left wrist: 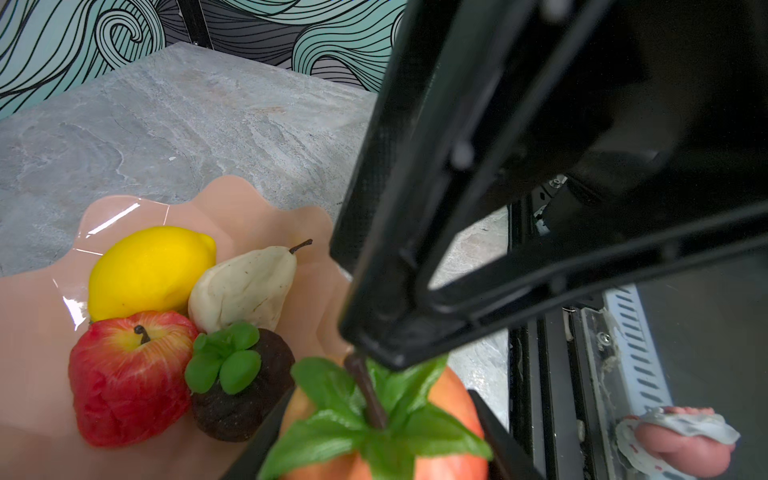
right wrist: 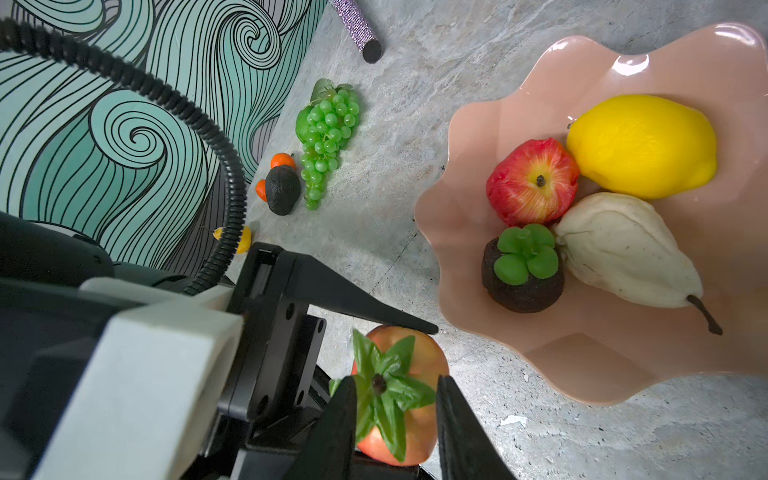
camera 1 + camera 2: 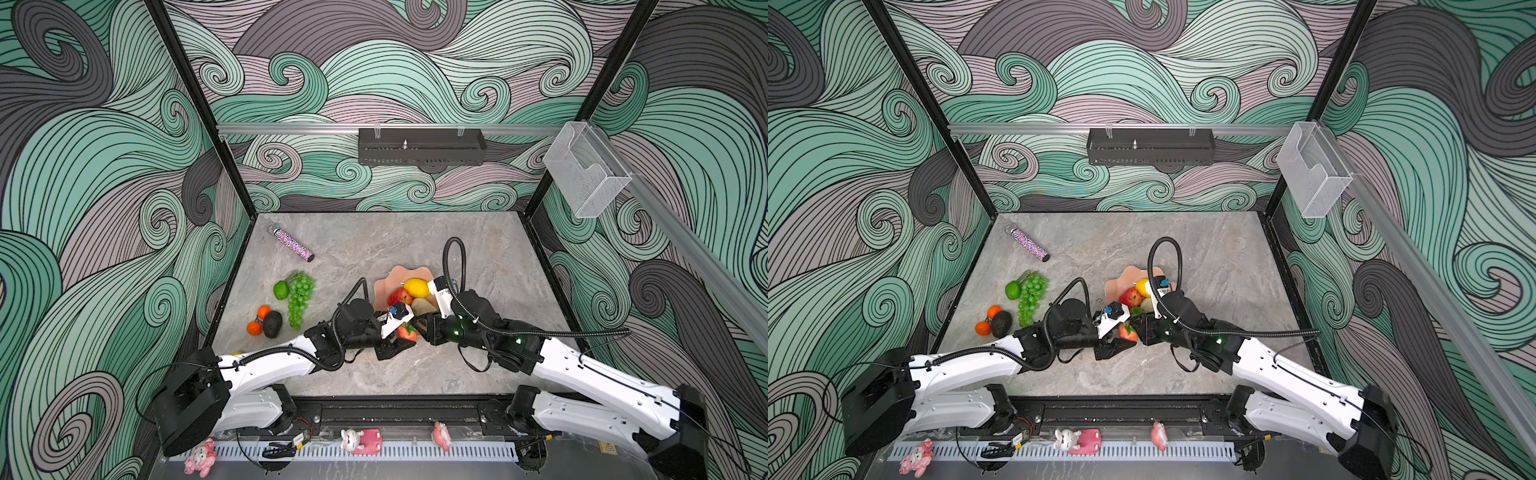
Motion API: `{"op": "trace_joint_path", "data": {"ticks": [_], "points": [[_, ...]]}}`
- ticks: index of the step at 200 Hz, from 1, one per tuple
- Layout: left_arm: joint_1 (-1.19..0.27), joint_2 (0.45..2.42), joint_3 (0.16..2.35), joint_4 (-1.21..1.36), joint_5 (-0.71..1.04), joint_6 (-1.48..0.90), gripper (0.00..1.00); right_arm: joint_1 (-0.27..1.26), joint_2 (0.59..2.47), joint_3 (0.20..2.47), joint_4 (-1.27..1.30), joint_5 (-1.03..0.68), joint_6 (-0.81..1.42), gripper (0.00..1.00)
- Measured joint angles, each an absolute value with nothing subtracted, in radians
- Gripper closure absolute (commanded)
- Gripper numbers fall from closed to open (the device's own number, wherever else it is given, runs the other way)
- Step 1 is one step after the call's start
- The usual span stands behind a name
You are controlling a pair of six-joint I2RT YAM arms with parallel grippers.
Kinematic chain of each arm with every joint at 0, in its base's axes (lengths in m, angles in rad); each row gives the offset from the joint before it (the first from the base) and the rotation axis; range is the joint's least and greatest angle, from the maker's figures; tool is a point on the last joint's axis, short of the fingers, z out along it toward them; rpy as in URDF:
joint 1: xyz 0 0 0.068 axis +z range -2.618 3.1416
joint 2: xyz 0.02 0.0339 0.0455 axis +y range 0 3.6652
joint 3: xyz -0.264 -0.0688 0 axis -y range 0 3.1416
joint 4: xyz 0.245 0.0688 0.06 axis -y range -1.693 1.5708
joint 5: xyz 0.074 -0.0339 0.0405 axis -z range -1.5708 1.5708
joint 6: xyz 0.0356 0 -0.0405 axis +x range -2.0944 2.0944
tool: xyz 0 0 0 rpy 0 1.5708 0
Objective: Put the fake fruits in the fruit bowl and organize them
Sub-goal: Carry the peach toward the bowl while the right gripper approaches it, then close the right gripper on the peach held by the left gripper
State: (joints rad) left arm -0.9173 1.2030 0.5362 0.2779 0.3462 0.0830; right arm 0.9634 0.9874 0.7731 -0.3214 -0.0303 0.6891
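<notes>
The salmon-pink fruit bowl [image 3: 400, 273] [image 2: 540, 83] holds a lemon [image 2: 642, 145], red apple [image 2: 534, 180], cream pear [image 2: 623, 249] and mangosteen [image 2: 523, 270]. Just outside its near rim, my left gripper [image 3: 401, 338] [image 1: 380, 392] is shut on a red-orange persimmon [image 2: 399, 415] [image 1: 453, 399] with a green leafy cap and brown stem. My right gripper [image 3: 422, 328] [image 2: 395, 379] faces it; its fingers straddle the stem with a gap on both sides, touching nothing I can see. Grapes [image 3: 300, 299], lime [image 3: 281, 289], two oranges [image 3: 263, 311] and an avocado [image 3: 272, 324] lie at the table's left.
A sparkly tube [image 3: 293, 245] lies at the back left. A small yellow fruit [image 2: 245, 240] sits by the left wall, partly behind the left arm's cable. A black tray [image 3: 422, 146] and clear box [image 3: 586, 174] hang on the walls.
</notes>
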Motion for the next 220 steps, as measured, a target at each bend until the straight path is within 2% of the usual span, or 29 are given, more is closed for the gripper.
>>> {"op": "trace_joint_path", "data": {"ticks": [176, 220], "points": [[-0.928, 1.214, 0.536, 0.282, 0.317, 0.086, 0.47, 0.984, 1.071, 0.797, -0.309, -0.031, 0.700, 0.91], [-0.931, 1.214, 0.536, 0.292, 0.273, 0.075, 0.35, 0.985, 1.073, 0.806, -0.313, -0.028, 0.700, 0.94]]}}
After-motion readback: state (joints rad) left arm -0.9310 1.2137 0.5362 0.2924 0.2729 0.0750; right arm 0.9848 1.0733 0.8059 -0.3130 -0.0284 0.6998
